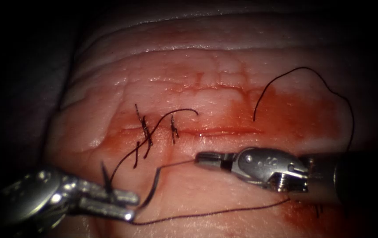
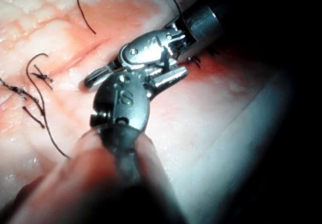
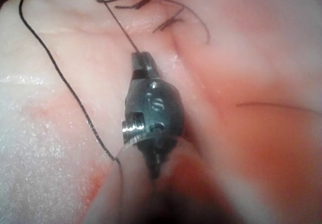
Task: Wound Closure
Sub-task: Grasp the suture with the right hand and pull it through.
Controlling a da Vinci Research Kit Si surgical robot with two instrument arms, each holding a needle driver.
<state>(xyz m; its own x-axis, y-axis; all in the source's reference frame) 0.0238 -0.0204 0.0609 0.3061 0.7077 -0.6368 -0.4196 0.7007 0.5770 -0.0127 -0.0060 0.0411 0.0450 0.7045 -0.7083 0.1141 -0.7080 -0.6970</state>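
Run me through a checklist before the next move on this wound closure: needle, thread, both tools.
1. Right tool grip: ok. Its jaws are shut on the thread near one end of the needle.
2. Needle free of the tissue: ok. It appears to lie above the surface, in front of the cut.
3. Left tool hold: cannot tell. The needle's other end and the thread both pass its tip.
4. Thread slack: ok. It lies loose on the tissue.
5. Stitches: ok. Two cross the cut's left part, and the rest is unstitched.
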